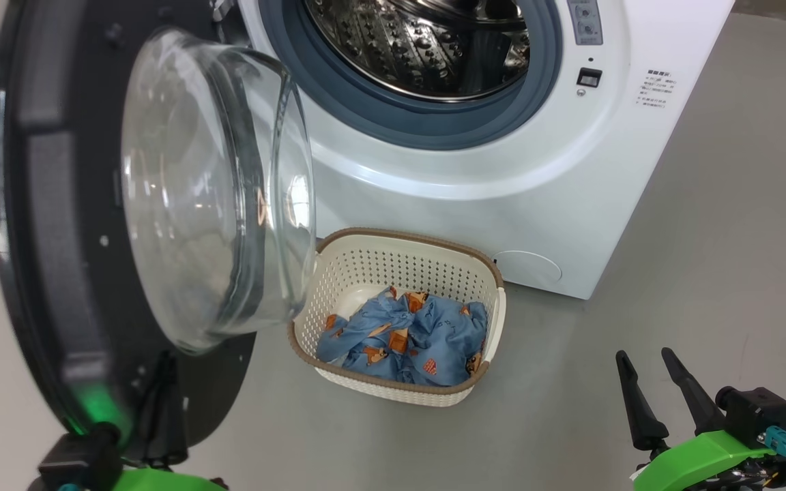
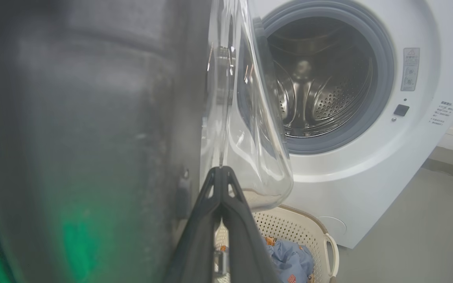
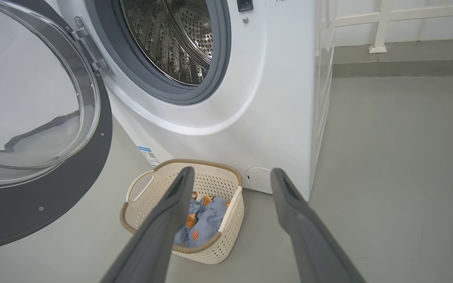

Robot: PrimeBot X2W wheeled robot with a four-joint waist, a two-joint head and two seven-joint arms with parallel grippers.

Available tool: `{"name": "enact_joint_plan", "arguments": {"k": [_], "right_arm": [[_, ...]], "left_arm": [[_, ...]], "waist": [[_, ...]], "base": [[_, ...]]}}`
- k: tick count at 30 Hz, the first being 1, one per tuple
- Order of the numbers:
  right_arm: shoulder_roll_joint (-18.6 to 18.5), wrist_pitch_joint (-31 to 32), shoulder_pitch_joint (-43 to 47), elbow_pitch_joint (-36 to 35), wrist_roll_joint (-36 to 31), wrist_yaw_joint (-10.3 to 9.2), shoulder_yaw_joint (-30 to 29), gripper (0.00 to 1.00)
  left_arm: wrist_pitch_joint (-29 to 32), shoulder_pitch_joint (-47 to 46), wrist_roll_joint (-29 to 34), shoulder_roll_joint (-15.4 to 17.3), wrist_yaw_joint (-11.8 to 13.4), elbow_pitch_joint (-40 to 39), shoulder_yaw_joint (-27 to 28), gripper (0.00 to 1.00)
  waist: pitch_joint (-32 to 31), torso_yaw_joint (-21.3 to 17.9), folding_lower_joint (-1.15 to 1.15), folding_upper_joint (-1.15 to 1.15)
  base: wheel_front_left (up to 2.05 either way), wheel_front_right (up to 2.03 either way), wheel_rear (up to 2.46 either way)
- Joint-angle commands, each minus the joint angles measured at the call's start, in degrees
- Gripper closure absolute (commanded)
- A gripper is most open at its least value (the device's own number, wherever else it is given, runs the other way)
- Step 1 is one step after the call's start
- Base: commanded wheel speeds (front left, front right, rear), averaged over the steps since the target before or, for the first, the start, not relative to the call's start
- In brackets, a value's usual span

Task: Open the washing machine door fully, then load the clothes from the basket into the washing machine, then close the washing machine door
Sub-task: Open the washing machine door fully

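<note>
The washing machine (image 1: 502, 204) stands with its steel drum (image 1: 420, 41) exposed. The washing machine door (image 1: 52, 239) is swung out to the left, its glass bowl (image 1: 215, 191) bulging toward the basket. The cream basket (image 1: 379, 266) sits on the floor in front of the machine, and the blue printed clothes (image 1: 406, 337) lie bunched inside it. My left gripper (image 1: 163, 365) is shut with nothing in it, low against the door's black inner face. In the left wrist view the left gripper (image 2: 220, 169) has its tips by the edge of the bowl (image 2: 250, 137). My right gripper (image 1: 644, 354) is open and empty, right of the basket (image 3: 148, 204).
Grey floor (image 1: 707, 239) spreads to the right of the machine and around the basket. A white rail frame (image 3: 380, 23) runs along the far wall. The open door overhangs the basket's left end. A small blue label (image 3: 148, 153) sits low on the machine's front.
</note>
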Motion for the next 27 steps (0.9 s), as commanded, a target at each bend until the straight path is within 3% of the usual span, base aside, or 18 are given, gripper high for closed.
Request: {"name": "enact_joint_plan", "arguments": {"k": [1, 27], "right_arm": [[-0.6, -0.7, -1.8, -1.5, -0.5, 0.09, 1.5, 0.00], [-0.9, -0.7, -2.9, -1.3, -0.5, 0.09, 1.8, 0.00]], "left_arm": [[-0.1, -1.0, 0.0, 1.8, 1.0, -1.7, 3.4, 1.00], [-0.6, -3.5, -2.5, 6.9, 5.3, 1.3, 13.4, 1.00]], "waist": [[0.1, 0.0, 0.00, 0.00], [1.6, 0.5, 0.00, 0.00]], "base": [[0.00, 0.00, 0.00], [0.00, 0.00, 0.00]]}}
